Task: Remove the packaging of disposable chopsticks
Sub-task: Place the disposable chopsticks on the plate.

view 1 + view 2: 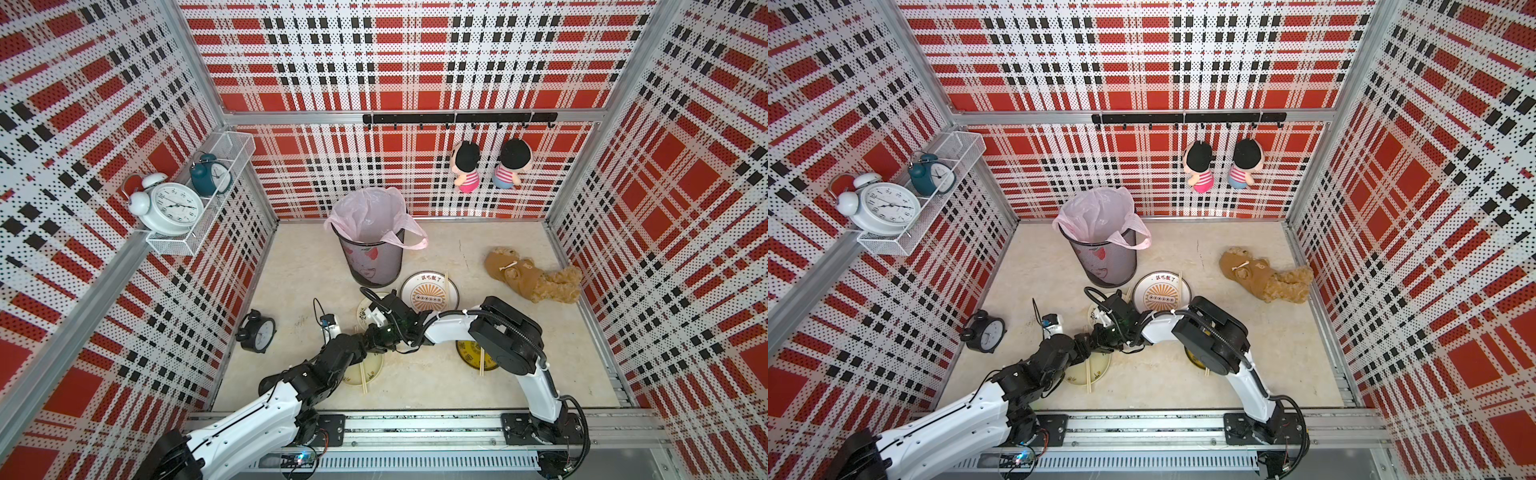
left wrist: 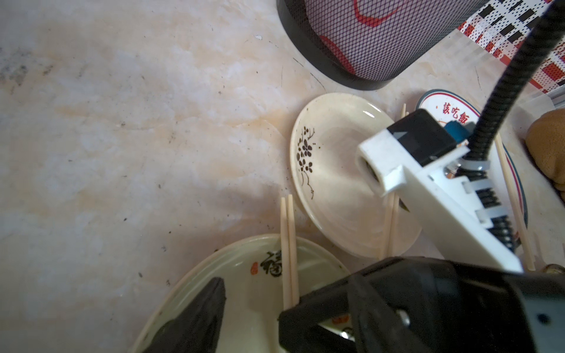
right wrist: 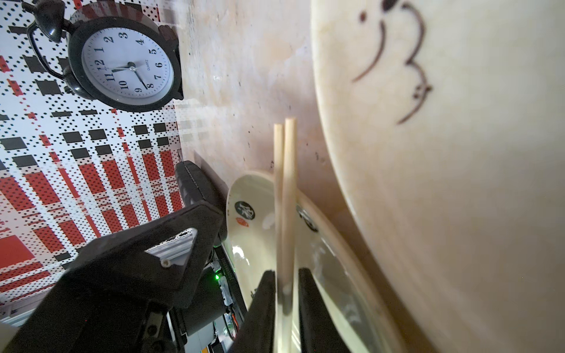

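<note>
Between the right jaws, only the wrist view shows chopsticks [image 3: 286,198].

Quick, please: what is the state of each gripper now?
Left gripper: open, holding nothing.
Right gripper: slightly open, chopsticks between its fingers.

Pale wooden chopsticks [image 2: 289,250] lie bare in four side-by-side pairs, one across each plate: calligraphy plate [image 2: 238,244], blossom plate [image 2: 336,128], sunburst plate [image 1: 407,286], yellow plate [image 1: 465,353]. Some ends overhang the rims.
</note>
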Tool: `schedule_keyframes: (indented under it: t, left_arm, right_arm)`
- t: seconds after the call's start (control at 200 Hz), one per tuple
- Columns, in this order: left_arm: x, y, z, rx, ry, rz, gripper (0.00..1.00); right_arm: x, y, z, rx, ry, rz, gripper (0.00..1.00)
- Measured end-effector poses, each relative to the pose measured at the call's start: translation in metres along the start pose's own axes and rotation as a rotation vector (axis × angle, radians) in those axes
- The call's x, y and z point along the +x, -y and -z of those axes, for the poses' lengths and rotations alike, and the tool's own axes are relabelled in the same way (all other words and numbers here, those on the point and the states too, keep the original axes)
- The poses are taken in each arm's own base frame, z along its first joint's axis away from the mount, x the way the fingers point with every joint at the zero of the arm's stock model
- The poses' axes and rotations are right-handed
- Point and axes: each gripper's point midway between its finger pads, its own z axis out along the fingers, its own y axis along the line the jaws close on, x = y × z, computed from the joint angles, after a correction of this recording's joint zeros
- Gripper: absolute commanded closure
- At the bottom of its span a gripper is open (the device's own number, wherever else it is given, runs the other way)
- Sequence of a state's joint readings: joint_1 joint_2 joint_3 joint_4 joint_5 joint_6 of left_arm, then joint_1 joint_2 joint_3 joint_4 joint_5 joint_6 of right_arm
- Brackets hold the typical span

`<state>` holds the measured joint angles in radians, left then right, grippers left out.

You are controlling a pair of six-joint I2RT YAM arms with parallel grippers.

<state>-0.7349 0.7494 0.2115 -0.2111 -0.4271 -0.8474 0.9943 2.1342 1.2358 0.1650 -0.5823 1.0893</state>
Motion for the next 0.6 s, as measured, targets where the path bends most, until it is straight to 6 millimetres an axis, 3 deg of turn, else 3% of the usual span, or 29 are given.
schedule_keyframes:
  t: [0.316,0.601]
  left_arm:
    - [-0.005,0.004,0.003,0.023,0.017,0.011,0.27]
    - [-0.014,0.009,0.009,0.058,0.053,0.034,0.26]
  right_arm:
    - [0.003,0.002,0.006,0.010,0.007,0.016,0.77]
    - [0.003,-0.016,0.021,-0.013,0.031,0.061,0.75]
